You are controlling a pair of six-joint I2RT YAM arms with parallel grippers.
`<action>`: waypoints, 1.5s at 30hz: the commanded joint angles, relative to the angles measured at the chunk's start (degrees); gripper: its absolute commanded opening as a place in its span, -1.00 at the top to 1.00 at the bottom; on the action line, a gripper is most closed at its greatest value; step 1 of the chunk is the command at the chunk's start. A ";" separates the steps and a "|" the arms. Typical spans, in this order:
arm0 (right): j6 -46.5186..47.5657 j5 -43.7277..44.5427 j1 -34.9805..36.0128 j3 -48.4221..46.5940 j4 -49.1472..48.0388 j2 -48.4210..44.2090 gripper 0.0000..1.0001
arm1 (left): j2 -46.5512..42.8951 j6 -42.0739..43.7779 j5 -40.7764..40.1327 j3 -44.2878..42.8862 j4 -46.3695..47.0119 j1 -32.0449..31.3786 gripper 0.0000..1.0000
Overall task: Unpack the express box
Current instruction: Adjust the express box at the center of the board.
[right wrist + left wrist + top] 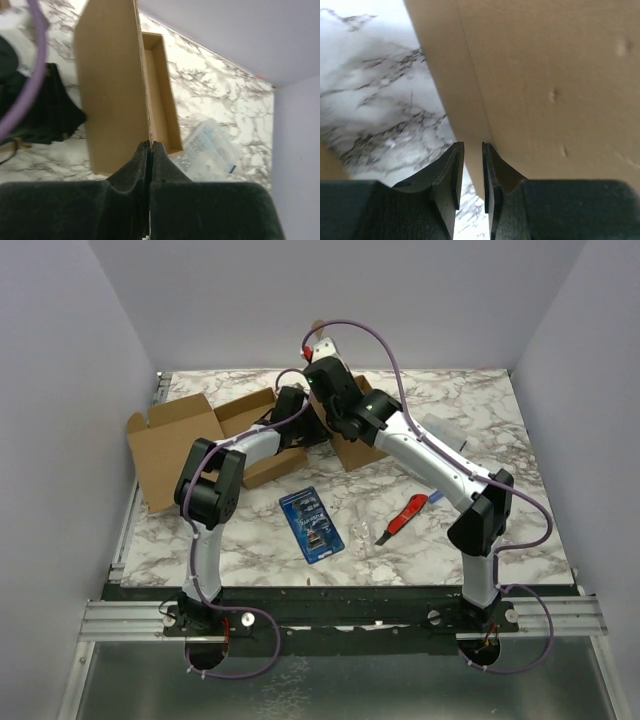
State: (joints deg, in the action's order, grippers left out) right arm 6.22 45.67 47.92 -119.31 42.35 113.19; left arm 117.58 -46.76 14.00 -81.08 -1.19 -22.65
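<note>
The brown cardboard express box (170, 445) lies opened at the back left of the marble table, flaps spread. My right gripper (345, 430) is shut on the edge of one box flap (110, 85), which runs edge-on into its closed fingers (150, 146). My left gripper (300, 425) is close against the box; in the left wrist view (473, 150) its jaws stand a narrow gap apart, with a cardboard panel (545, 75) just behind them and nothing visibly pinched. A blue packet (312, 524) lies on the table in front of the box.
A red and black utility knife (402, 520) lies right of the blue packet. A clear plastic bag (440, 428) lies at the back right and also shows in the right wrist view (212, 147). Grey walls enclose the table on three sides.
</note>
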 commanded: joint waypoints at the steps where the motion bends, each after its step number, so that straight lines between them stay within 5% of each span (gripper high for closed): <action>1: -9.15 -6.09 -0.19 4.73 -3.55 -5.18 0.99 | 6.86 -3.20 -1.00 -8.11 2.42 -2.96 0.46; 11: -13.52 -13.94 -1.76 20.80 -16.58 -14.01 0.98 | 17.19 -5.63 2.76 -21.34 2.00 -7.09 0.32; 25: -12.40 -18.85 -2.83 24.38 -17.56 -12.38 0.78 | -14.98 2.37 6.28 10.86 1.41 -0.31 -0.12; 32: -12.71 -28.15 -2.83 20.71 -13.87 -13.23 -0.16 | -32.45 4.22 12.32 21.53 -1.80 5.83 -0.25; 36: -12.45 -29.77 -2.83 18.93 -12.17 -15.91 -0.52 | -39.24 7.75 13.59 20.27 -7.13 7.83 -0.36; 45: -11.14 -24.61 -2.83 17.65 -12.28 -25.79 -0.84 | -41.50 10.89 19.83 14.66 -11.87 9.03 -0.43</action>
State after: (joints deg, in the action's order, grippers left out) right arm -5.96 17.87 45.08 -99.39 30.13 93.14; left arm 76.71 -38.39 28.75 -64.03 -9.87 -13.87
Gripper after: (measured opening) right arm 0.910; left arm 0.709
